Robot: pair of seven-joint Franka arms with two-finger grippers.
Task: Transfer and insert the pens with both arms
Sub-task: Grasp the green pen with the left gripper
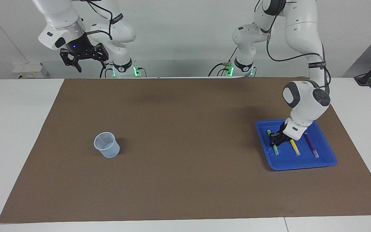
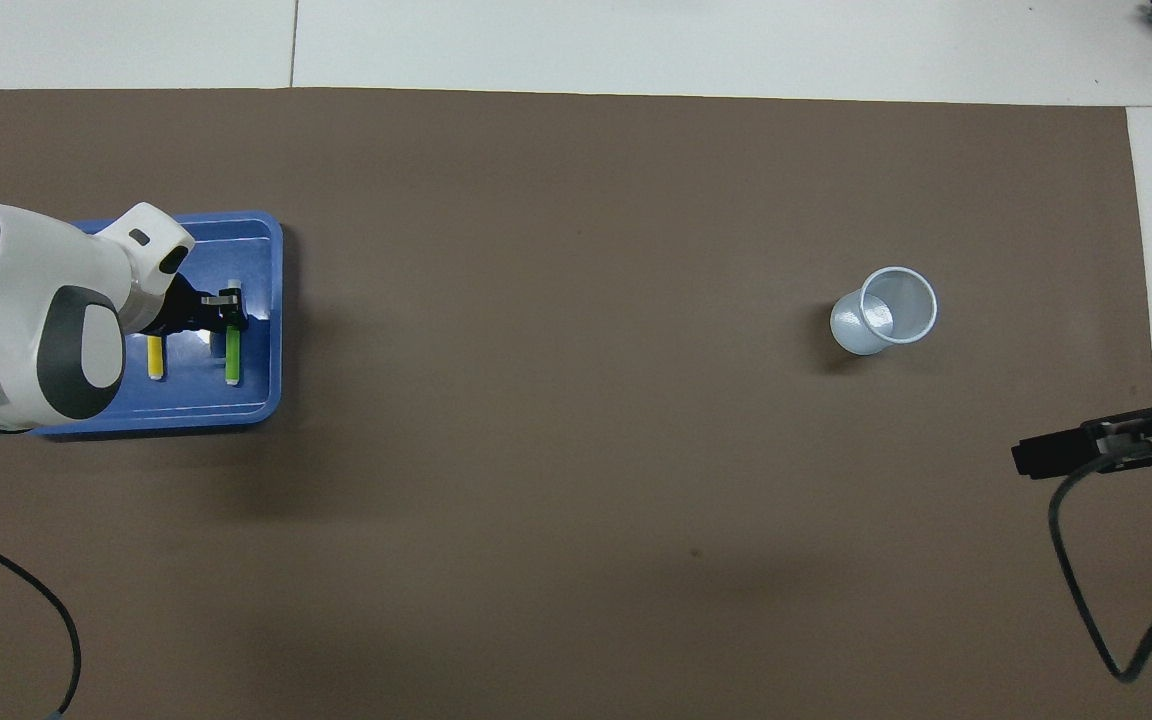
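Observation:
Three pens lie side by side in a blue tray (image 1: 328, 161) at the left arm's end of the table: a green pen (image 1: 275, 150), a yellow pen (image 1: 295, 148) and a purple pen (image 1: 311, 145). My left gripper (image 1: 274, 140) is down in the tray, right at the middle of the green pen. The overhead view shows the left gripper (image 2: 228, 312) over the green pen (image 2: 233, 360), with the yellow pen (image 2: 155, 358) beside it; the arm hides the purple pen there. My right gripper (image 1: 84, 60) waits open and empty, raised high at the right arm's end.
A pale translucent cup (image 1: 107, 145) stands upright on the brown mat (image 1: 185, 180) toward the right arm's end; it also shows in the overhead view (image 2: 886, 312). White table (image 1: 14, 129) borders the mat.

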